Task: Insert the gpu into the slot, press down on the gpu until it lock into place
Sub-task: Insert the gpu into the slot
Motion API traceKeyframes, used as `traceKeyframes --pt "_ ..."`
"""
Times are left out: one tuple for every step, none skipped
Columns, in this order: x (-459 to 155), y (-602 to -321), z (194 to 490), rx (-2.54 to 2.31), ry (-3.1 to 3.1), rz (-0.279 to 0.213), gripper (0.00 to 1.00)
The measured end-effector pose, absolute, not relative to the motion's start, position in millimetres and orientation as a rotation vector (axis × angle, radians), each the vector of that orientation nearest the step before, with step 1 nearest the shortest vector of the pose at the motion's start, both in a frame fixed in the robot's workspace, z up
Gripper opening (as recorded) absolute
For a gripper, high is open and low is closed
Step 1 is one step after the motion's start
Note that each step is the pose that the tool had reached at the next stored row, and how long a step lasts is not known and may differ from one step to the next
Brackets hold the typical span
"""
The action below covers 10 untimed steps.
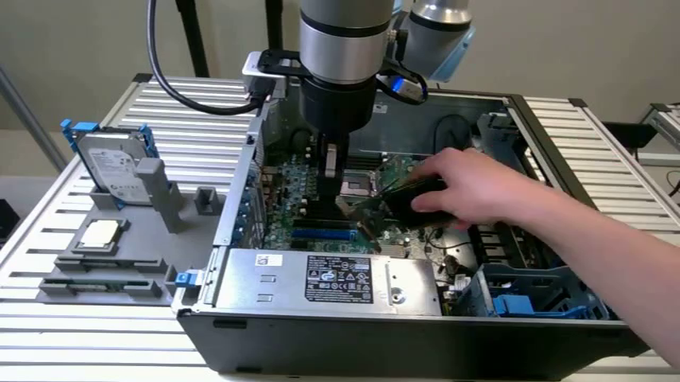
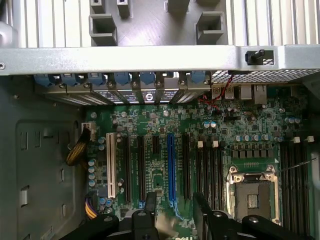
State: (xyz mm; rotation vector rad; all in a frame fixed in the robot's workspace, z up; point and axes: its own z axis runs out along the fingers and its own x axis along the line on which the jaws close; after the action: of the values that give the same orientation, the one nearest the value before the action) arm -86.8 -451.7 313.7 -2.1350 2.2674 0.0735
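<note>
The computer case lies open with its green motherboard (image 2: 160,125) showing. The slot (image 2: 171,167) is a long blue strip among black ones; in the exterior view the slot (image 1: 324,235) lies just behind the silver box. My gripper (image 1: 334,169) hangs over the board behind the slot. In the wrist view my gripper (image 2: 175,220) is open, its black fingers (image 2: 149,207) standing either side of the slot's end with nothing between them. A person's hand (image 1: 483,191) reaches in from the exterior view's right and holds the gpu (image 1: 409,195), a black card, tilted above the board beside my gripper.
A silver power-supply box (image 1: 330,278) fills the case's near side. The square CPU socket (image 2: 252,192) sits beside the memory slots. Blue card clips (image 2: 120,79) line the case wall. Outside the case, a hard drive (image 1: 111,171) stands on a grey fixture (image 1: 117,263).
</note>
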Motion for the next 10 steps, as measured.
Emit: traceKeyframes --pt "-86.8 -451.7 313.8 -2.135 2.267 0.073 0.42" --pt "-86.8 -451.7 313.9 -2.135 2.267 0.074 0.42" --pt "-86.8 -451.7 314.0 -2.135 2.267 0.074 0.42" --pt "-86.8 -451.7 314.1 -2.135 2.267 0.074 0.42" --pt "-86.8 -451.7 315.9 -2.135 2.267 0.074 0.42" --pt "-86.8 -451.6 317.7 -2.135 2.267 0.074 0.42" --pt "-86.8 -451.7 317.8 -2.135 2.267 0.074 0.42" --pt "-86.8 -451.7 317.9 -2.135 2.267 0.074 0.42" --pt "-86.8 -451.6 317.9 -2.135 2.267 0.074 0.42" --pt "-86.8 -451.7 318.0 -2.135 2.267 0.074 0.42"
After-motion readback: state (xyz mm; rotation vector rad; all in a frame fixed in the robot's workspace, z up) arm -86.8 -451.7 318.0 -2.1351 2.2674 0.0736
